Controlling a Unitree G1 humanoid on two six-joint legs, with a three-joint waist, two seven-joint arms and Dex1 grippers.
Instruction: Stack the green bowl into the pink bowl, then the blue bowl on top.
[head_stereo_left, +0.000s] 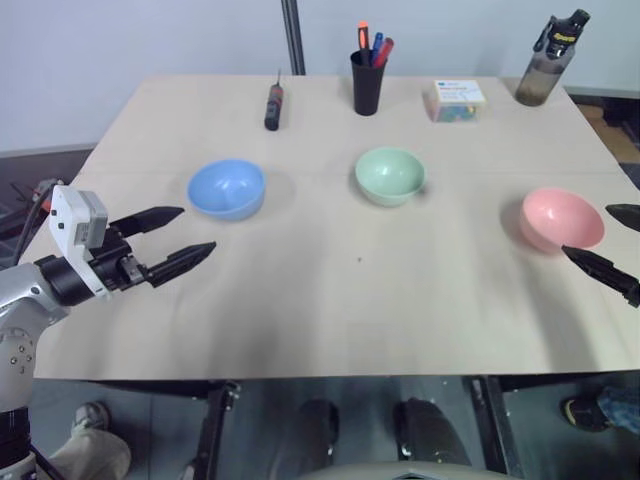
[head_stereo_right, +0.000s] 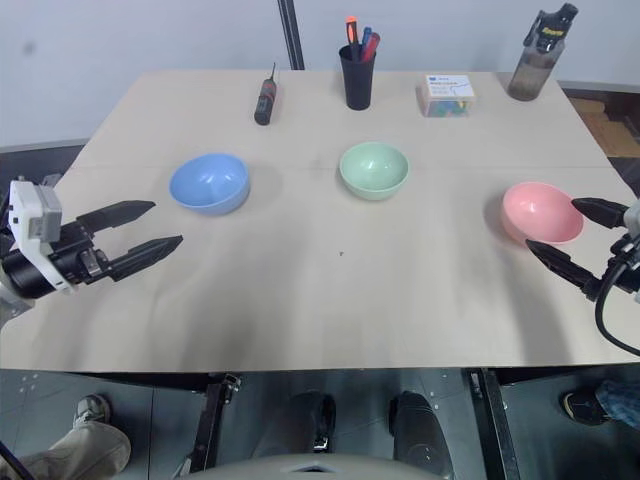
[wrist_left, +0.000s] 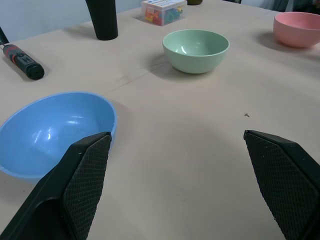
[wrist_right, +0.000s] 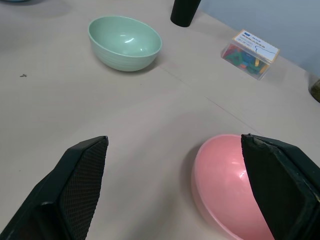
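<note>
Both claws gape wide, empty: left claw (head_stereo_left: 183, 240) near the blue bowl (head_stereo_left: 226, 188) by the counter's (head_stereo_left: 330, 320) left edge, right claw (head_stereo_right: 572, 240) beside the pink bowl (head_stereo_right: 541, 211). Green bowl (head_stereo_left: 390, 175) sits mid-counter. No writing legible.

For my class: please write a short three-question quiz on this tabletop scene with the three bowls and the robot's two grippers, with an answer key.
1. True or false: the green bowl already sits inside the pink bowl.
2. Which bowl lies nearest the left gripper? A) green B) pink C) the blue bowl
3. Fill in: the right gripper hangs beside the ____ bowl with its jaws open.

Key
1. False: all three bowls stand apart on the table, each empty.
2. C
3. pink
</note>
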